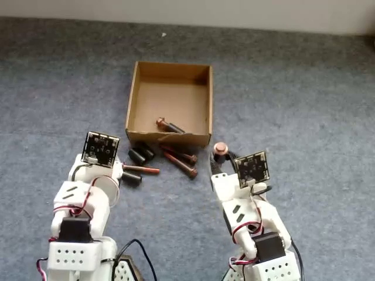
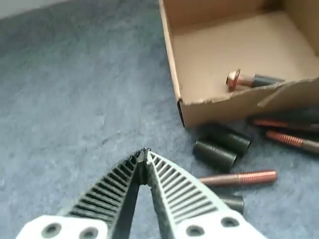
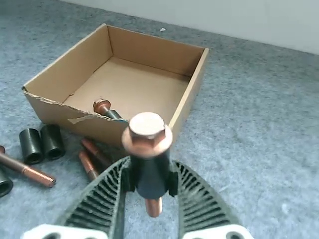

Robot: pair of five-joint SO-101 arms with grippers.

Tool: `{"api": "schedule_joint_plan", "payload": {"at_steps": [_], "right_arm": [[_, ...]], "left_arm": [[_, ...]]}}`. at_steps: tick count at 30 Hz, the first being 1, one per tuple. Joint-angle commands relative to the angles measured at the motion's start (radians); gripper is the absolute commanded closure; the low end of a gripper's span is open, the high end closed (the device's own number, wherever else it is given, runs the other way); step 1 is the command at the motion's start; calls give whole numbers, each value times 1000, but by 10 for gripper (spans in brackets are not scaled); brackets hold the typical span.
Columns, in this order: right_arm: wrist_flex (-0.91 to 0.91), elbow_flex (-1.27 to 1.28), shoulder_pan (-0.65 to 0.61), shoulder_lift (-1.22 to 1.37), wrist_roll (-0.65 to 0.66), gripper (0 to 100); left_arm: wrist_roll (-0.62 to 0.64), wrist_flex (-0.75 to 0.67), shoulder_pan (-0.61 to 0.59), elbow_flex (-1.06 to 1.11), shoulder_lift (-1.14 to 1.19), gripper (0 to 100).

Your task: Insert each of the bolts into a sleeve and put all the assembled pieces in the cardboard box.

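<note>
Pinching a sleeved bolt [image 3: 148, 159], right fingers [image 3: 107, 199] hang beside the cardboard box [image 3: 55, 107]; left fingers [image 2: 169, 184] pressed together.

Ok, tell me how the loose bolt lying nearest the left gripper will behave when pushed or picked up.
The bolt lies on its side with a round shaft, so a push would probably roll it, though the fuzzy grey surface should damp that. It looks metal: likely stiff and heavy for its size. Its threads may help grip.
</note>
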Motion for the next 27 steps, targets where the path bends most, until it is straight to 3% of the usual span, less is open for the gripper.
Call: {"api": "schedule_joint_plan", "payload": {"at_steps": [1, 10, 15, 27], "right_arm": [[59, -65, -8, -7, 6, 993], [128, -289, -111, 59, 12, 992], [70, -478, -120, 374, 12, 992], [-291, -875, -120, 1199, 14, 992]], "left_arm": [[-18, -2, -25, 67, -10, 993], [-18, -2, -22, 87, -12, 990], [-18, -2, -25, 87, -12, 990], [-18, -2, -27, 87, -12, 990]]}}
